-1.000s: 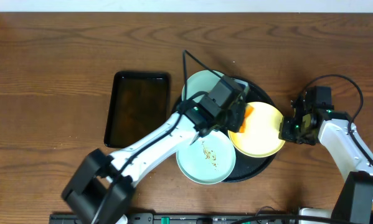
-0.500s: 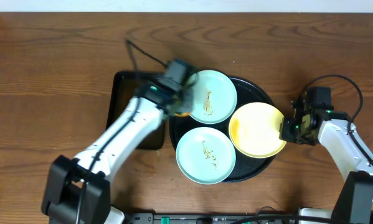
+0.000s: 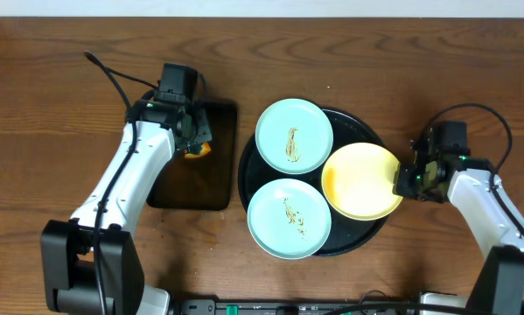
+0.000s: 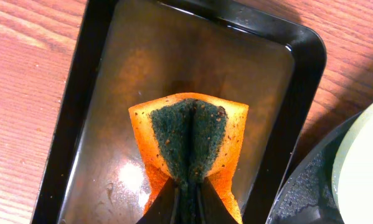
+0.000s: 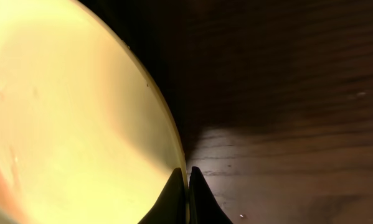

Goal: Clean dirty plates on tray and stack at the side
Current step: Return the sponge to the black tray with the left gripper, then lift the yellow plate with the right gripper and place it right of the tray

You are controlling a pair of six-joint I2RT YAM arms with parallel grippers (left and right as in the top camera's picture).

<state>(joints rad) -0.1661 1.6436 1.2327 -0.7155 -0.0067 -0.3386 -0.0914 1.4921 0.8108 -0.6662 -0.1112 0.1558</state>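
Two mint-blue plates (image 3: pixel 294 135) (image 3: pixel 289 219) with brown smears lie on the round black tray (image 3: pixel 369 234). A yellow plate (image 3: pixel 360 181) with an orange smear showing at its left sits tilted at the tray's right. My right gripper (image 3: pixel 405 183) is shut on the yellow plate's right rim (image 5: pixel 174 140). My left gripper (image 3: pixel 194 140) is shut on an orange sponge with a dark green scouring face (image 4: pixel 192 134) and holds it over the small rectangular black tray (image 4: pixel 111 93), left of the round tray.
The rectangular tray (image 3: pixel 178 188) holds a film of liquid and lies just left of the round tray. Bare wood tabletop (image 3: pixel 454 70) surrounds both trays. A cable loops at the right arm (image 3: pixel 498 122).
My left gripper has carried the sponge from the yellow plate leftward to above the rectangular tray. Both mint-blue plates now show fully. The right gripper keeps its hold.
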